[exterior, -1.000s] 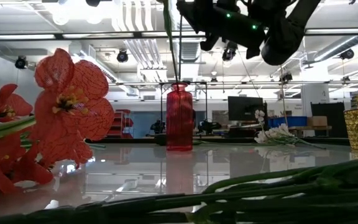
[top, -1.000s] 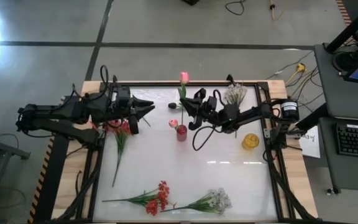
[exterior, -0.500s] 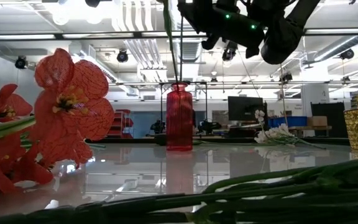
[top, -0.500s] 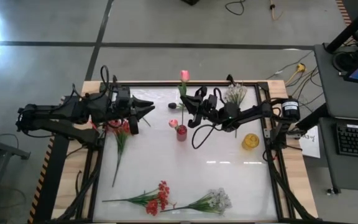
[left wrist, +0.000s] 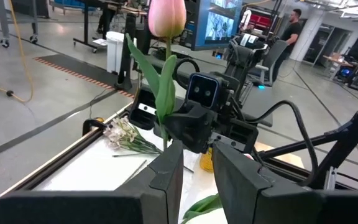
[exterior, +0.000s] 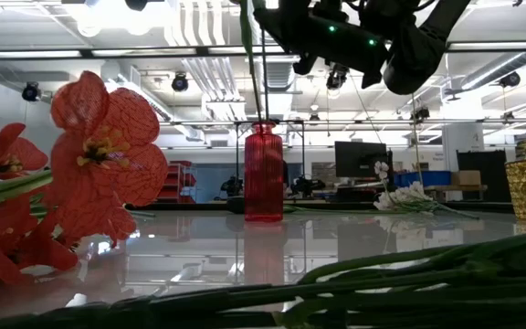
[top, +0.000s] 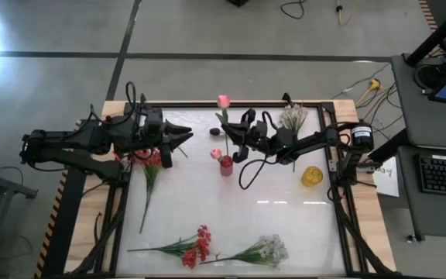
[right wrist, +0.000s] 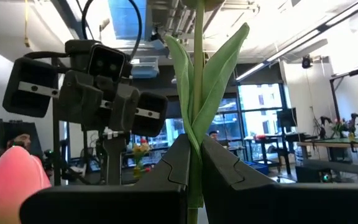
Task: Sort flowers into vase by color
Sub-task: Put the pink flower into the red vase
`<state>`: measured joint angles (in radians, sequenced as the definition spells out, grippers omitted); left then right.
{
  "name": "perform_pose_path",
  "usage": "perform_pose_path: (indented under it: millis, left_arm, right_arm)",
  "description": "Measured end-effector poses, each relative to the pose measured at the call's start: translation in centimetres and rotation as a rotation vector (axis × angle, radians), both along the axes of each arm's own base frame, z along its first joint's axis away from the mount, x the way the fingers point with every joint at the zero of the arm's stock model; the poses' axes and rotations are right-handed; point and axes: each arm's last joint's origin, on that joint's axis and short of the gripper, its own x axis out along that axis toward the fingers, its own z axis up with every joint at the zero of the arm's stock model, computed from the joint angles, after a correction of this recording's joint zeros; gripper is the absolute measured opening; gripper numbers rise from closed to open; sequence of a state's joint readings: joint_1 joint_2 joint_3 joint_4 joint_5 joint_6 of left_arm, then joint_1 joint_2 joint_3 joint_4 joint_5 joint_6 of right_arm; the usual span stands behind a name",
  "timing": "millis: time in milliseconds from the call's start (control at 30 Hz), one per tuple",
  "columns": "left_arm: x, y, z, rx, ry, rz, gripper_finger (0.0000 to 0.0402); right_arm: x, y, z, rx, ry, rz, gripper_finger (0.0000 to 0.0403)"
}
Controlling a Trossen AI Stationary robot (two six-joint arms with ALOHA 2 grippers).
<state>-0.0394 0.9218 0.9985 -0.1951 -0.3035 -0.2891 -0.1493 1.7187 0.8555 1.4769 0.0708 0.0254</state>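
Observation:
My right gripper (top: 235, 141) is shut on a pink flower whose bud (top: 223, 101) stands high over the table's far middle. Its thin stem (exterior: 263, 82) runs down to the mouth of the red vase (top: 226, 166). A second pink bud (top: 216, 154) shows at that vase. My left gripper (top: 183, 138) hovers open and holds nothing, to the left of the vase and pointing at it. Red flowers (top: 150, 159) lie below the left arm. More red flowers (top: 197, 246) and a white spray (top: 267, 249) lie near the front edge. My right gripper pinches the pink flower's green stem (right wrist: 196, 177) between its two fingers, where the long leaves (right wrist: 211, 81) wrap it, well below the bud. The fingers come from the table's right, slanting upward. The flower stands nearly upright, bud on top, its stem reaching down toward the red vase.
A yellow vase (top: 310, 177) stands at the right, near the right arm's base. Another white spray (top: 293, 116) lies at the far edge. The table's middle strip between the vases and the front flowers is bare. People stand in the room beyond the table.
My right gripper has turned a little at the wrist while staying in place. The held pink flower has tipped with it: its bud has swung slightly toward the table's left and near side. The left arm has kept still.

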Motion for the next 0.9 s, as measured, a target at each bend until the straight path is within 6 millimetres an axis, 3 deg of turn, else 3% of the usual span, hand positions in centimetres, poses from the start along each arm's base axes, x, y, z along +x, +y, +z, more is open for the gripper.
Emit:
perform_pose_path:
  millis: [467, 733, 900]
  left_arm:
    - [-0.2, 0.1, -0.1, 0.040, 0.023, 0.024, 0.0075]
    - [-0.8, 0.1, -0.6, -0.001, 0.083, 0.031, 0.0075]
    - [-2.3, 0.2, -0.7, -0.057, 0.103, 0.042, 0.0075]
  right_arm:
    - [0.6, -0.1, -1.3, 0.114, 0.123, 0.047, 0.0020]
    - [0.7, 0.4, -1.0, 0.074, 0.204, 0.109, 0.0124]
    - [0.1, 0.6, -0.2, 0.083, 0.329, 0.160, 0.0170]
